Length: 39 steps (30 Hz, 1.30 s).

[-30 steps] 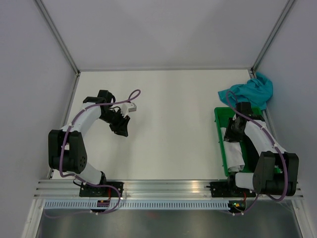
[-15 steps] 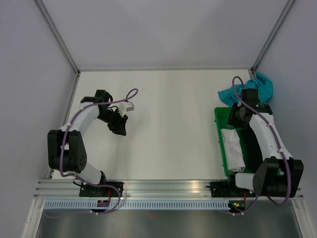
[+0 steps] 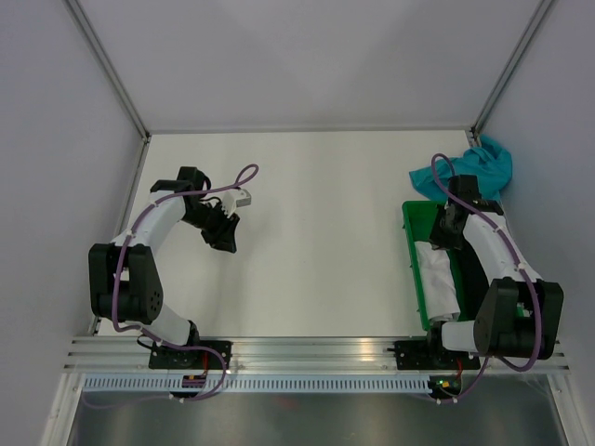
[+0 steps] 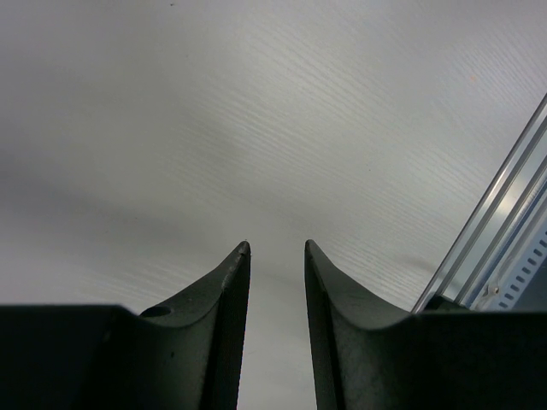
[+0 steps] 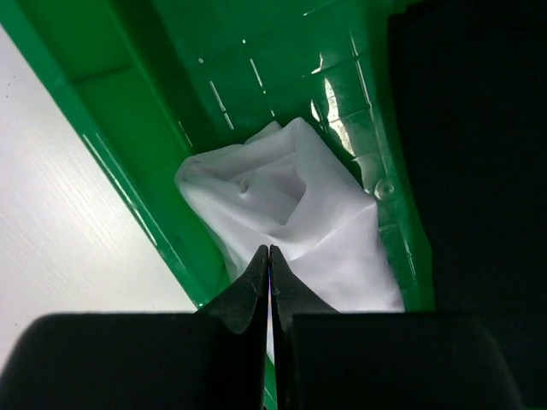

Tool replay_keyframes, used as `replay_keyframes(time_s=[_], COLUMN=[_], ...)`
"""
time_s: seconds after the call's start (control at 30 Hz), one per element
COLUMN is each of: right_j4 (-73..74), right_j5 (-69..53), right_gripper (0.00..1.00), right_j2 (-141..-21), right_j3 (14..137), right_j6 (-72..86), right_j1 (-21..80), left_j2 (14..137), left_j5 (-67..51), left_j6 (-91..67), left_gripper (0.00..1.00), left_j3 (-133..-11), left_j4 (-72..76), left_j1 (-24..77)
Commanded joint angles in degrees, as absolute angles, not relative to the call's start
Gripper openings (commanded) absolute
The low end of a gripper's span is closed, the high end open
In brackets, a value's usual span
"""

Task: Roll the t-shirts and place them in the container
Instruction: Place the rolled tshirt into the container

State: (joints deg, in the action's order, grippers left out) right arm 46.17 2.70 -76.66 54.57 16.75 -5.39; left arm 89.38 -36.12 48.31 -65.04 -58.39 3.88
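The white t-shirt (image 3: 434,279) lies crumpled in the green crate (image 3: 410,251). In the right wrist view it (image 5: 291,205) fills the crate's floor just beyond my fingertips. The teal-blue t-shirt (image 3: 483,167) lies bunched on the table behind the crate, at the back right corner. My right gripper (image 3: 446,234) (image 5: 270,249) hangs over the far half of the crate, jaws pressed together with nothing between them. My left gripper (image 3: 223,240) (image 4: 275,248) is over bare table at the left, jaws a little apart and empty.
The crate's green wall (image 5: 128,154) runs beside the white table top (image 3: 316,232). An aluminium rail (image 4: 496,231) runs along the table's near edge. Grey walls close the table in at the back and both sides.
My right arm has lifted out of the crate and swung toward its far end, uncovering more of the white t-shirt. My left gripper has stayed in place.
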Motion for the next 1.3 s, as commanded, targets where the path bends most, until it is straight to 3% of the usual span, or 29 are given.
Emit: replay_keyframes(time_s=[0.0,0.47,0.87,1.27], right_j4=[43.07,32.17,34.09,37.61], right_j5=[3.69,-3.51,1.92,0.28], right_gripper=[0.03,0.0,0.03,0.04], right_j2=[-78.04,-91.76,-85.61,-68.74], right_j3=[54.32,57.56,62.14,52.14], right_j6=[17.58,17.22,16.17,17.04], right_j1=[-6.76,-9.23,-9.14,-9.58], left_j2=[89.21,88.77,89.74,88.42], left_j5=[-36.91,-36.04,-35.77,-35.51], left_j6=[49.48,48.69,48.43,47.2], left_gripper=[0.38,0.38,0.38,0.38], left_j3=[-67.15,-66.97,-67.32,-66.88], left_j4=[-58.36,-58.45,-58.54,-58.71], left_j1=[3.6,3.6,3.6,3.69])
